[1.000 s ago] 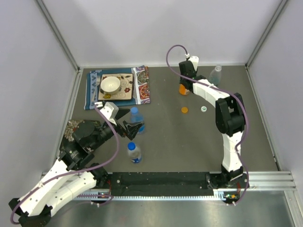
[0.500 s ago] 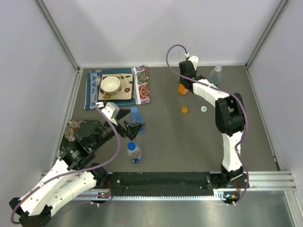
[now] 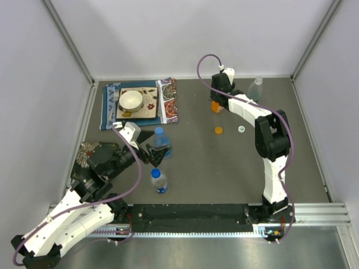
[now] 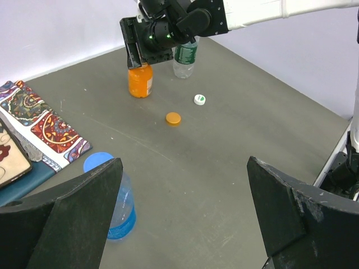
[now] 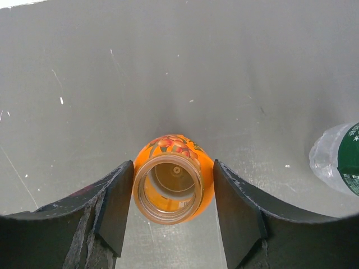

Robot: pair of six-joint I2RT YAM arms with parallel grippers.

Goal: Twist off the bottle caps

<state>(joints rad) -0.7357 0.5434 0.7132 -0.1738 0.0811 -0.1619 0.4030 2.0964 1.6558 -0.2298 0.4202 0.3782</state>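
In the overhead view, the near blue-capped bottle (image 3: 159, 180) stood upright on the matte grey counter (image 3: 207, 168), clear plastic with a blue label. At its 11 o'clock the left arm was held high, wrist aimed toward 2 o'clock. The left fingers (image 3: 152, 152) were spread wide – two blunt black wedges holding nothing. The second blue-capped bottle (image 3: 161, 139) stood just beside their tips, at 1 o'clock. Farther toward 2 o'clock, two small round caps lay loose and apart: the orange cap (image 3: 219, 130) and the white cap (image 3: 241, 129).

The right arm rose from its base and stretched far toward 11 o'clock, wrist bent down over the squat, glossy orange bottle (image 4: 140, 83). This stood with its neck open. The right fingers (image 4: 143, 59) flanked it closely – whether they pressed it I cannot tell. At its 2 o'clock stood the crinkled greenish bottle (image 3: 255, 88), uncapped.
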